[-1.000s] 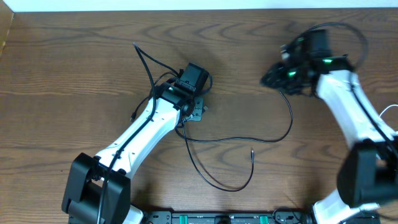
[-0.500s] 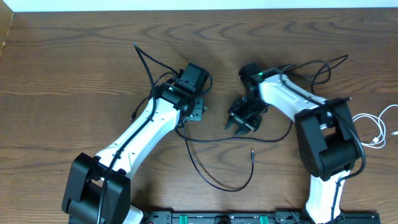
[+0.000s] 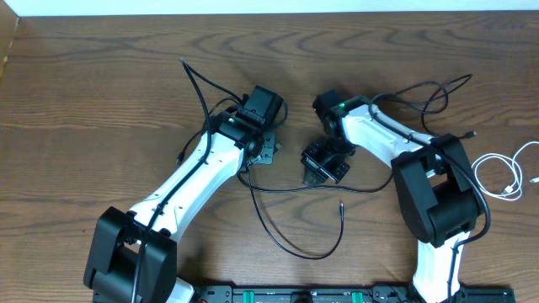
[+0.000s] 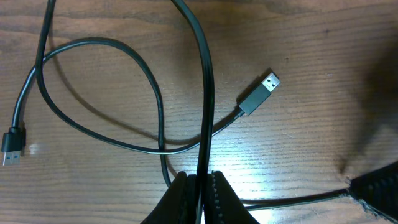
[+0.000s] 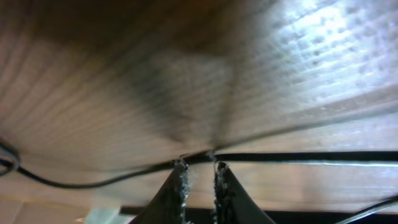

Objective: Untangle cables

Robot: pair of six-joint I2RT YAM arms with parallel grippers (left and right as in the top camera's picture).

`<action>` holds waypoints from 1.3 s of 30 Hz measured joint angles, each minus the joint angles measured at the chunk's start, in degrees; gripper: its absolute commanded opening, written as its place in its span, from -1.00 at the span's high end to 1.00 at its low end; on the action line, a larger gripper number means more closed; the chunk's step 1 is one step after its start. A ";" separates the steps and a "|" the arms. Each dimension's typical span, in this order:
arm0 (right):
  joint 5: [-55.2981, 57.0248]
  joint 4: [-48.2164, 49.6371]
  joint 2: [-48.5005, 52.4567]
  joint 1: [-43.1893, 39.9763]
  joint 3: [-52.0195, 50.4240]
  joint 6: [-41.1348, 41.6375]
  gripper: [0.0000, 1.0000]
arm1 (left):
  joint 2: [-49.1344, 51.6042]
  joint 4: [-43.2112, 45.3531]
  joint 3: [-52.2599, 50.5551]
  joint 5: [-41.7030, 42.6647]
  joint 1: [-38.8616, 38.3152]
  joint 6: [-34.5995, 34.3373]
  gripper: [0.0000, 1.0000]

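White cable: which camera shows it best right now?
Overhead: the white cable lies looped at the picture's right edge, partly cut off. Neither wrist view shows it; each shows a black cable instead.

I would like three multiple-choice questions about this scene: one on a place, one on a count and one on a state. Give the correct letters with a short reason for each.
1. In the overhead view, where does the white cable lie?
A. near the right edge of the table
B. in the middle of the table
C. in the top left corner

2. How many plug ends show in the left wrist view?
A. none
B. two
C. five

3. What is the state of the left pincer?
A. wide open, holding nothing
B. shut on a black cable
C. shut on the white cable

Answers:
1 A: it curls on the wood by the right edge.
2 B: one plug lies right of the middle, and another lies at the left edge.
3 B: its fingers press together on the black cable that runs up between them.
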 measured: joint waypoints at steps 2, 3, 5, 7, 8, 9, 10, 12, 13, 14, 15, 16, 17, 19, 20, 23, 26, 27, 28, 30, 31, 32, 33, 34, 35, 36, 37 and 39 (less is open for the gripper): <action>1.75 1.66 0.00 0.94 0.00 0.79 0.52 | 0.00 0.00 0.00 0.00 0.00 0.02 0.80; 2.56 2.69 0.00 1.53 0.00 1.11 0.71 | 0.00 0.02 0.00 0.00 0.00 0.02 0.80; 4.04 3.50 0.00 2.75 0.00 1.66 0.98 | 0.00 0.00 0.00 -0.02 0.00 0.02 0.80; 5.20 3.54 0.00 4.15 0.00 2.25 0.98 | 0.00 0.00 0.00 0.00 0.00 0.00 0.80; 5.42 3.58 0.00 4.57 0.00 2.29 0.98 | 0.00 0.00 0.00 0.00 0.00 0.00 0.80; 5.62 3.65 0.00 4.83 0.00 2.34 0.98 | 0.00 0.00 0.00 0.00 0.00 0.00 0.80; 5.86 3.52 0.00 4.92 0.00 2.36 0.98 | 0.00 0.00 0.00 0.00 0.00 0.00 0.80; 6.12 2.75 0.00 4.85 0.07 2.40 0.98 | 0.00 0.00 0.00 0.00 0.00 0.00 0.80; 6.60 1.60 0.00 4.70 0.24 2.40 0.98 | 0.00 0.00 0.00 0.00 0.00 0.02 0.80; 6.97 0.57 0.00 4.57 0.48 2.40 0.98 | 0.00 0.00 0.00 0.00 0.00 0.00 0.80; 7.72 -1.70 0.02 4.46 1.20 2.45 0.98 | 0.00 0.02 0.00 0.00 0.00 0.00 0.79; 8.22 -3.08 0.02 4.35 1.73 2.43 0.98 | 0.00 0.00 0.00 0.00 0.00 0.00 0.80; 9.46 -5.86 0.02 4.26 3.19 2.45 0.98 | 0.00 0.00 0.00 -0.02 0.00 0.00 0.80; 11.65 -9.22 0.02 4.26 5.86 2.62 0.98 | 0.00 0.00 0.00 0.00 0.00 0.00 0.80; 12.39 -10.34 0.02 4.26 6.93 2.62 0.98 | 0.00 0.00 0.00 -0.02 0.00 0.00 0.80; 15.34 -13.03 0.00 4.55 10.21 2.86 0.89 | 0.00 -0.02 0.00 0.00 0.00 0.00 0.79; 16.74 -13.05 -0.02 5.01 10.84 3.30 0.46 | 0.00 0.00 0.00 -0.02 0.00 0.00 0.79; 17.20 -13.11 -0.02 5.20 10.84 3.45 0.37 | 0.00 0.00 0.00 0.00 0.00 0.02 0.79; 17.57 -13.07 -0.02 5.38 10.80 3.54 0.35 | 0.00 0.00 0.00 -0.02 0.00 0.02 0.79; 18.23 -12.79 -0.02 5.68 10.69 3.69 0.21 | 0.00 0.00 0.00 0.00 0.00 0.02 0.74; 18.51 -12.79 -0.02 5.90 10.47 4.02 0.16 | 0.00 0.00 0.00 0.00 0.00 0.00 0.72; 18.58 -12.79 -0.02 6.10 10.25 4.42 0.15 | 0.00 0.00 0.00 -0.02 0.00 0.02 0.71; 18.73 -12.81 -0.02 6.36 10.05 4.79 0.11 | 0.00 0.00 0.00 -0.02 0.00 -0.02 0.71; 18.75 -12.81 -0.02 6.69 9.77 5.11 0.10 | 0.00 0.02 0.00 -0.02 0.00 0.00 0.71; 18.80 -12.76 -0.02 7.08 9.44 5.35 0.09 | 0.00 0.02 0.00 -0.02 0.00 0.00 0.71; 18.86 -12.83 -0.02 7.52 9.11 5.60 0.15 | 0.00 0.02 0.00 -0.02 0.00 0.00 0.71; 18.88 -12.81 -0.02 7.76 8.87 5.73 0.21 | 0.00 0.02 0.00 -0.02 0.00 0.00 0.71; 18.93 -12.85 -0.02 8.39 8.22 6.67 0.27 | 0.00 0.02 0.00 -0.02 0.00 0.00 0.71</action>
